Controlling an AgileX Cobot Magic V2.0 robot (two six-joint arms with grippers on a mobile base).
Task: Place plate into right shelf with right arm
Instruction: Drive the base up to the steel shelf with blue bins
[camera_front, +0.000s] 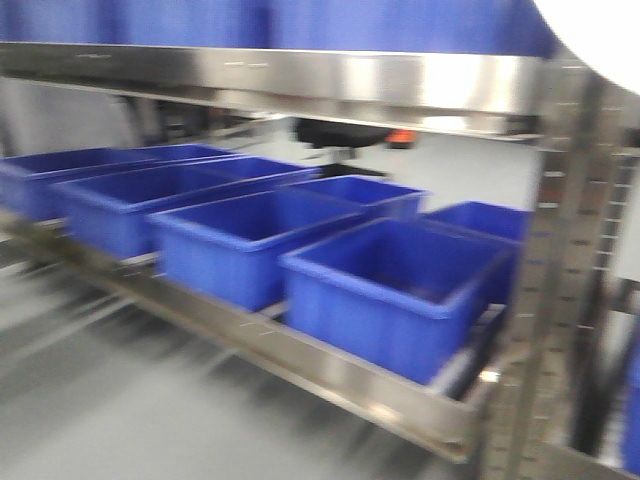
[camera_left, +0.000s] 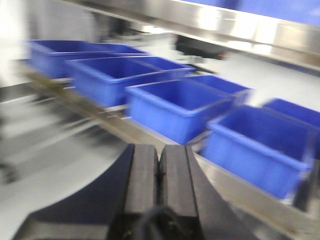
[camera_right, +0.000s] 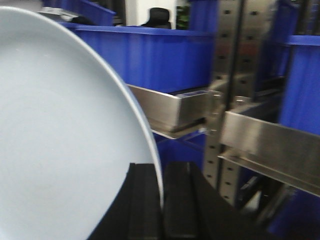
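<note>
Gripping the plate (camera_right: 60, 140) by its lower rim, the right gripper (camera_right: 161, 172) has its black fingers (camera_right: 142, 200) closed narrowly on the thin edge, one on each face. The plate stands on edge in the air, resting on no surface. Its curved rim sits left of the perforated upright (camera_right: 227, 75), with open room between them. The right shelf (camera_right: 270, 142) shows its flat front beam to the right of that upright, well apart from the plate. In the front view the plate appears as a white arc in the top right corner, above the upper beam (camera_front: 300, 75).

The left gripper (camera_left: 159, 170) has its fingers pressed together with nothing between them. It hangs before a row of blue bins (camera_left: 175, 107). Both of these views are blurred.
</note>
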